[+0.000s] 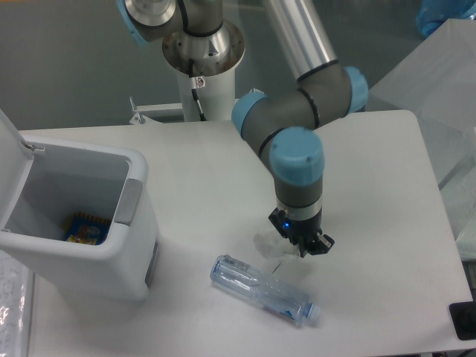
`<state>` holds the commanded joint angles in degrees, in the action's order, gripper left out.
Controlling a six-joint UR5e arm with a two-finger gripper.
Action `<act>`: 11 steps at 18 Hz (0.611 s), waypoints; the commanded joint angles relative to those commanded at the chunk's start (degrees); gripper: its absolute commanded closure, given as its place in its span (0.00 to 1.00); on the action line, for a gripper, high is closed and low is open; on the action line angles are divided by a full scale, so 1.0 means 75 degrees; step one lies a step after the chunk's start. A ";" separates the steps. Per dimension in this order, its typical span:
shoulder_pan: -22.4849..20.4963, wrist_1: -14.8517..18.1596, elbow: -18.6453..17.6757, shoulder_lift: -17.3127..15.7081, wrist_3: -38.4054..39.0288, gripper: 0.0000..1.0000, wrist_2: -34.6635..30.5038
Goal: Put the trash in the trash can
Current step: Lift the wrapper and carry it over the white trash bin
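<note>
Gripper [306, 246] of the UR5e arm points down at the white table [372, 193], its dark fingers low beside a small crumpled white wad [268, 244] at its nine o'clock; whether they grip the wad, or how far apart they stand, cannot be told from this view. Just below, toward seven o'clock, a crushed clear plastic bottle [260, 289] with a bluish tint lies on its side, apart from the wad. Well off at nine o'clock stands the white trash can [89, 223], lid raised, with a colourful packet [86, 227] at its bottom.
</note>
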<state>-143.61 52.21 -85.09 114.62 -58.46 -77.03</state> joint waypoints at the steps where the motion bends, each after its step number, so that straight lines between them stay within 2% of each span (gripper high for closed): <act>1: -0.0047 0.0000 0.0001 -0.0152 0.0152 1.00 0.0411; 7: -0.0012 0.0000 0.0036 -0.1019 0.1101 1.00 0.2473; 11: 0.0000 0.0000 0.0025 -0.1359 0.1781 1.00 0.4266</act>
<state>-143.62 52.21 -84.90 104.42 -45.10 -45.03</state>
